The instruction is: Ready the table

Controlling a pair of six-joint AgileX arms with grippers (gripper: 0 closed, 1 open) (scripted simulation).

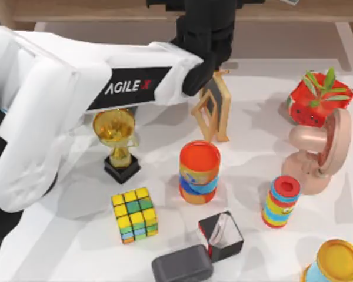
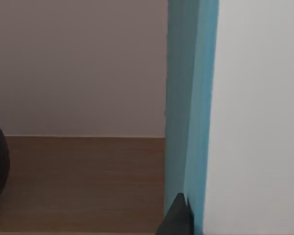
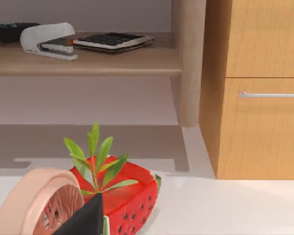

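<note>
Ten loose items stand on the table (image 1: 65, 235), the broad white matte top that spans the top view below the wooden shelf (image 1: 106, 12) along its far edge: gold trophy (image 1: 117, 144) on a black base, left of centre; Rubik's cube (image 1: 135, 215) nearer the front; wooden picture frame (image 1: 212, 109) upright at centre rear; two banded, red-lidded canisters, the larger (image 1: 199, 171) at centre and the smaller (image 1: 280, 201) to its right; open black box (image 1: 221, 235) and dark grey case (image 1: 182, 265) at the front; pink desk fan (image 1: 319, 151) and watermelon-shaped planter (image 1: 317, 100) at right; a yellow-lidded container (image 1: 336, 262) at the front right corner. The table itself is judged rigid, heavy and fixed, not a thing to be gripped; readying it most likely means lifting these items off one by one. Handling judgement: trophy and frame top-heavy, best taken low or by the stem; canisters smooth, grip across the body; fan and planter awkward and possibly fragile. Left arm (image 1: 76, 94) reaches across to the shelf at the rear; its wrist view shows a blue upright panel (image 2: 188, 107) close ahead over a brown board; whether its fingers are apart or together cannot be told. Right gripper is near the planter (image 3: 120, 193) and fan (image 3: 41, 203), facing a shelf that bears a stapler (image 3: 49, 40) and a calculator (image 3: 112, 40); finger state cannot be told.
</note>
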